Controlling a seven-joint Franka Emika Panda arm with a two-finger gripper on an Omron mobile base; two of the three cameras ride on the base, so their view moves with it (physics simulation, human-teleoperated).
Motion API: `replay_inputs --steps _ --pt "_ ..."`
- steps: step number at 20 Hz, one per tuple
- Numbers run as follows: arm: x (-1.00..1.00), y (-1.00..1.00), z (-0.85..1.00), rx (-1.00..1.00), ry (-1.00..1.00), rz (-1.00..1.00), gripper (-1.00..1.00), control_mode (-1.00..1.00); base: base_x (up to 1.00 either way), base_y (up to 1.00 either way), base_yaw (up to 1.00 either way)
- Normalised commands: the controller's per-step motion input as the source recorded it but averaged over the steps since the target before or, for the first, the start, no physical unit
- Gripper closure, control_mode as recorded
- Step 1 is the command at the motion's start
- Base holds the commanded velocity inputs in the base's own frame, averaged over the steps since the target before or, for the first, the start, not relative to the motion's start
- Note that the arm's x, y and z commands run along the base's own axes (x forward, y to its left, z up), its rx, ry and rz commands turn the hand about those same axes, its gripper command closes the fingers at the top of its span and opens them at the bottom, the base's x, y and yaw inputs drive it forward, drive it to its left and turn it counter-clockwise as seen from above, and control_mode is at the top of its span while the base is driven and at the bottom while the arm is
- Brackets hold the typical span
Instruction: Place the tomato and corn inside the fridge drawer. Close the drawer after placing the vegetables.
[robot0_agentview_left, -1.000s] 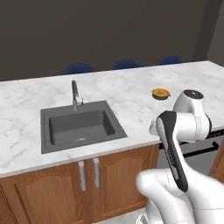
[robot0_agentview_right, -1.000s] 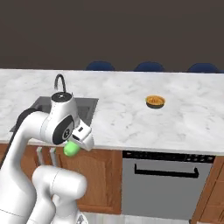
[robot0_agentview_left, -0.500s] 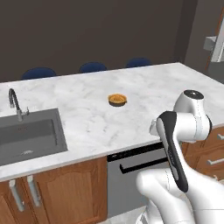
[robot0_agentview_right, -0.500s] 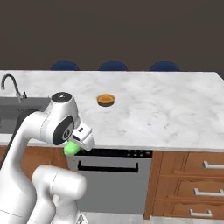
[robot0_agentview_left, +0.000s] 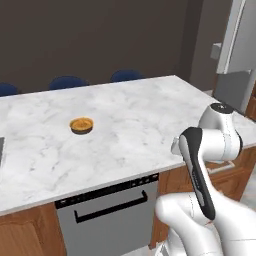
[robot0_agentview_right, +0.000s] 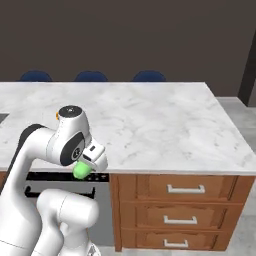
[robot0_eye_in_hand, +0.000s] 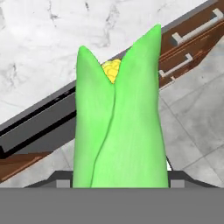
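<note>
The pincer (robot0_agentview_right: 84, 169) holds the corn (robot0_eye_in_hand: 119, 127), husk pointing out past the bench (robot0_agentview_right: 165, 125) edge, low beside the arm. Carried so, it may slip or knock the bench. The fridge (robot0_agentview_left: 235, 60) stands far right, past the bench.

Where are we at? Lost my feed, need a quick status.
Gripper shut on corn, carried low beside counter edge. Fridge ahead at far right. Small brown bowl on counter, not in the way.
</note>
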Motion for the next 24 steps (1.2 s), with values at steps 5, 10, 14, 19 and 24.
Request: replay_inputs --steps 5,10,14,19,24 --pt "0.0 0.0 0.0 0.0 0.0 0.0 1.0 1.0 0.57 -1.0 -0.04" --pt "0.0 0.0 0.0 0.0 0.0 0.0 1.0 1.0 0.62 -1.0 -0.03" --pt "0.0 0.0 0.0 0.0 0.0 0.0 1.0 1.0 0.64 -1.0 -0.02" --pt "0.0 0.0 0.0 0.0 0.0 0.0 1.0 1.0 0.67 -1.0 -0.02" --pt "0.0 0.0 0.0 0.0 0.0 0.0 1.0 1.0 0.62 -1.0 -0.02"
